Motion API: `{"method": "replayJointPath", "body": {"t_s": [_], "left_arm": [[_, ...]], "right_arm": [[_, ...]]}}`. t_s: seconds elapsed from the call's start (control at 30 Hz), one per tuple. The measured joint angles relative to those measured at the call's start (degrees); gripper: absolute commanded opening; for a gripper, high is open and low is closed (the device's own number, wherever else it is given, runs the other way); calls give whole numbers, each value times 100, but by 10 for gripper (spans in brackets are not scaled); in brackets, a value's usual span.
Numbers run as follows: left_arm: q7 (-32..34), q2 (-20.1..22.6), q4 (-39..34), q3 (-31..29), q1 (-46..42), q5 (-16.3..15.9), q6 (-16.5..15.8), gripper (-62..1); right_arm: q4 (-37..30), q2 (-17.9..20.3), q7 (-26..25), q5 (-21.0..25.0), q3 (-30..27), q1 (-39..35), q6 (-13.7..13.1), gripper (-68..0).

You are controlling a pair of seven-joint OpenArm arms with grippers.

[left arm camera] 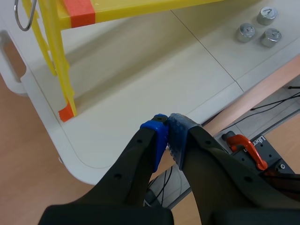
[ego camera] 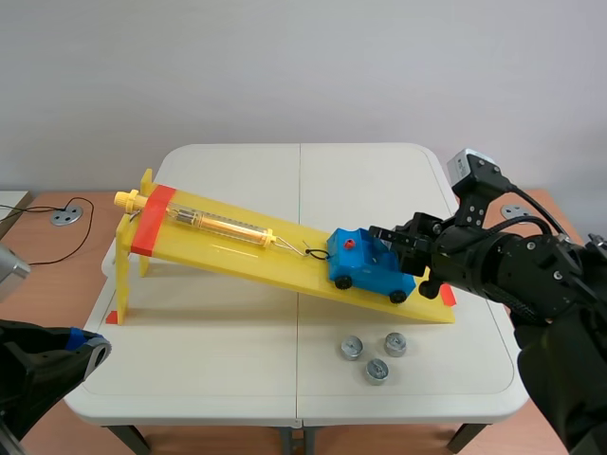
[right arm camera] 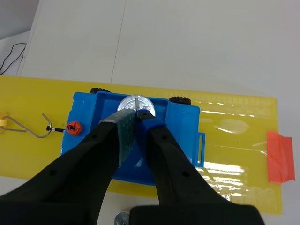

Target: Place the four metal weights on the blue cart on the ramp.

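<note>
At the lower left of the scene view, by the table's near corner, the left gripper (left arm camera: 168, 135) hangs with its two blue pads pressed together on nothing, well apart from every task piece. On the white table (ego camera: 237, 379) stands one yellow ramp (ego camera: 285, 261). Its high end, at centre left, rests on thin yellow legs and is banded with orange-red tape (ego camera: 152, 220); its low end rests on the tabletop at centre right. One clear tube (ego camera: 216, 226) with an orange core lies along the upper half of the slope. A thin wire hook (ego camera: 313, 252) links the tube's lower tip to the one blue cart (ego camera: 370, 273), which sits on black wheels near the ramp's foot, right of centre, with a small red knob (ego camera: 349, 244) on its uphill end. The right gripper (right arm camera: 137, 114) enters from the right edge of the frame and stands over the cart's open tray, its fingers drawn narrow and almost meeting, nipped on the near edge of the fourth weight (right arm camera: 135, 101). That silver disc shows just ahead of the fingertips, inside the tray, flat face up. The other three metal weights (ego camera: 352, 348) (ego camera: 395, 343) (ego camera: 377, 371) lie in a loose triangle on the bare tabletop at lower right of centre, below the ramp's foot and apart from the cart and both grippers. Four weights in all: one at the cart, three on the table
</note>
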State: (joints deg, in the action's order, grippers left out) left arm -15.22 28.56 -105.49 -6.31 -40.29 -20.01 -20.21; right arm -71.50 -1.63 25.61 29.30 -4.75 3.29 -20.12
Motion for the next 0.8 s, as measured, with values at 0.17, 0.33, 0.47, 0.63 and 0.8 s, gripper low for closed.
{"method": "replayJointPath", "body": {"t_s": [0.17,0.33,0.47,0.63,0.8], "left_arm": [[0,0,0,0,0,0,0,-569],[0,0,0,0,0,0,0,-569],[0,0,0,0,0,0,0,-569],[0,0,0,0,0,0,0,-569],[0,0,0,0,0,0,0,-569]], "right_arm": [[0,0,0,-35,0,0,0,-640],[0,0,0,-35,0,0,0,-568],[0,2,0,-37,0,0,0,-511],[0,2,37,-31,-90,0,-223,-454],[-179,52,199,81,-332,-109,-754,-454]]}}
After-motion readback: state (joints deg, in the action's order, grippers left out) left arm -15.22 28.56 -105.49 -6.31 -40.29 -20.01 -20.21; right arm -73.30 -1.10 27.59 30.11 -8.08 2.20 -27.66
